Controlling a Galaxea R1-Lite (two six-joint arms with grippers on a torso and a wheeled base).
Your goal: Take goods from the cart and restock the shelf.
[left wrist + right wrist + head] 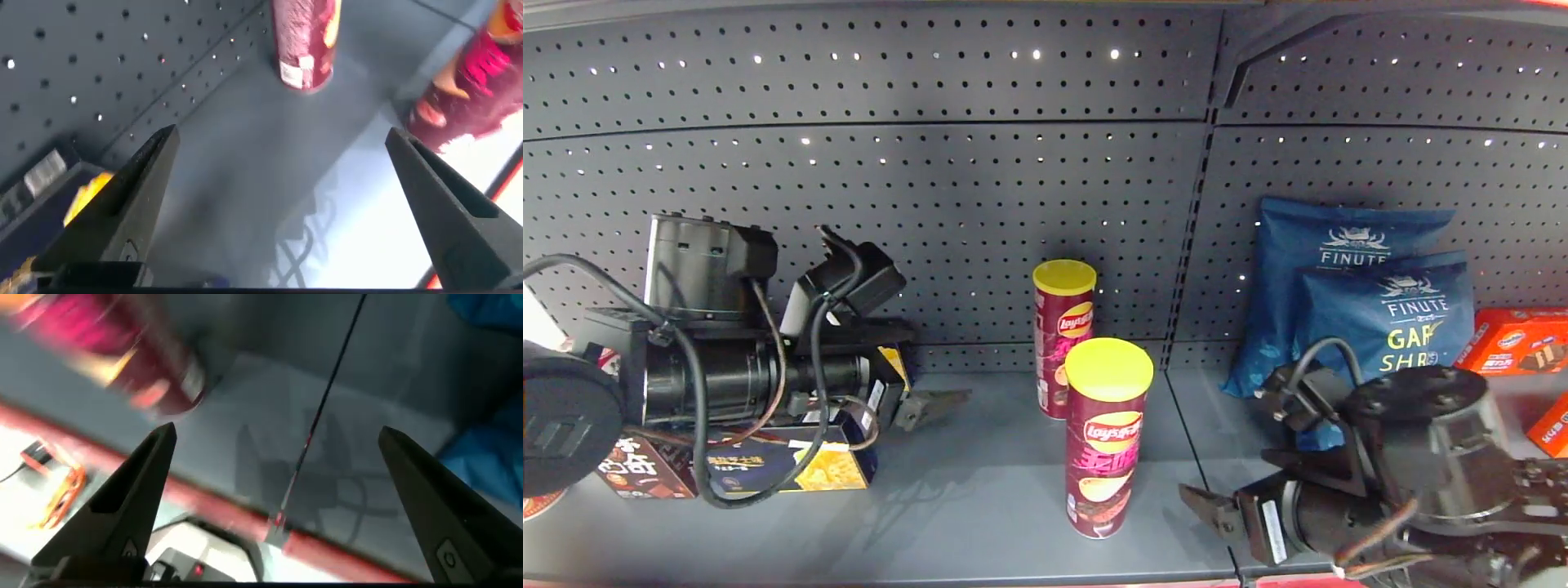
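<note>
The front can (pixel 1104 437) stands upright near the edge of the shelf (pixel 980 523), with the back can (pixel 1062 335) just behind it by the pegboard (pixel 931 204). My left gripper (pixel 282 135) is to their left, fingers apart and empty (boxes (pixel 792 465) lie under that arm). My right gripper (pixel 275 431) is to their right, fingers also spread, with blue bags (pixel 1372 278) behind it.

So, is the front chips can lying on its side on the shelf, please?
No, the front chips can stands upright on the shelf, just like the rear chips can behind it.
</note>
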